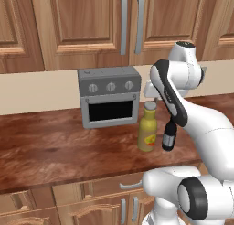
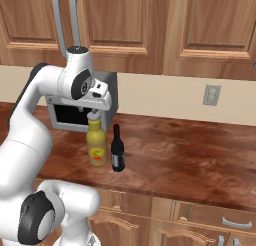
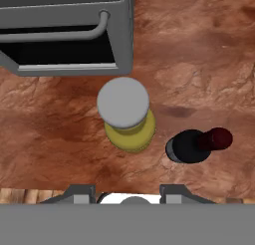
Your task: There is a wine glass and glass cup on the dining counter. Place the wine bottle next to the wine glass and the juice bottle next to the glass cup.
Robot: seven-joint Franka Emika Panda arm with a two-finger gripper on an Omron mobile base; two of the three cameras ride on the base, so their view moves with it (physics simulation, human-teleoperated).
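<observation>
Hovering above the juice bottle (image 2: 97, 146), my pincer (image 2: 95, 112) has its jaws spread apart, holding nothing. That yellow bottle stands upright on the wood counter (image 1: 55, 146) in front of the grey toaster oven (image 1: 109, 97), with the wine bottle (image 2: 117, 149) upright just beside it, not touching.

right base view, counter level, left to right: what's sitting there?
Toaster oven → juice bottle → wine bottle → bare stretch of wood counter. Wall outlet sits above that stretch, on the backsplash.
</observation>
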